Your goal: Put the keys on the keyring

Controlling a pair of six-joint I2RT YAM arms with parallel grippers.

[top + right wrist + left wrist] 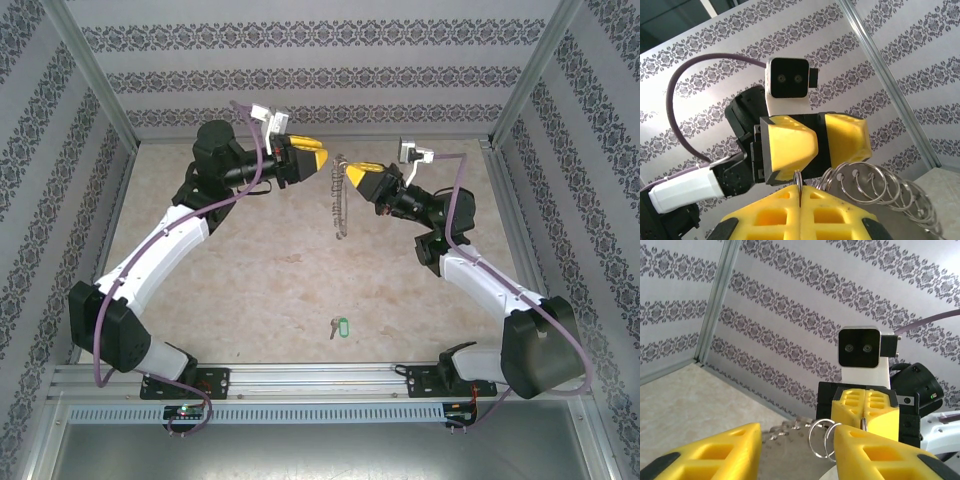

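Keyring [341, 200] hangs pinched in right fingers [366, 181]; keys [338, 326] seemingly flat on table [250, 275].

Silvery keyring [341, 200] hangs floppy (many rings); keys [338, 326], 1 green tag, lie flat.

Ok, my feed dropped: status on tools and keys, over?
Left tool open beside the keyring. Right tool shut on the keyring, held aloft. Keys on the table, near edge, not held. Nothing blocks them.
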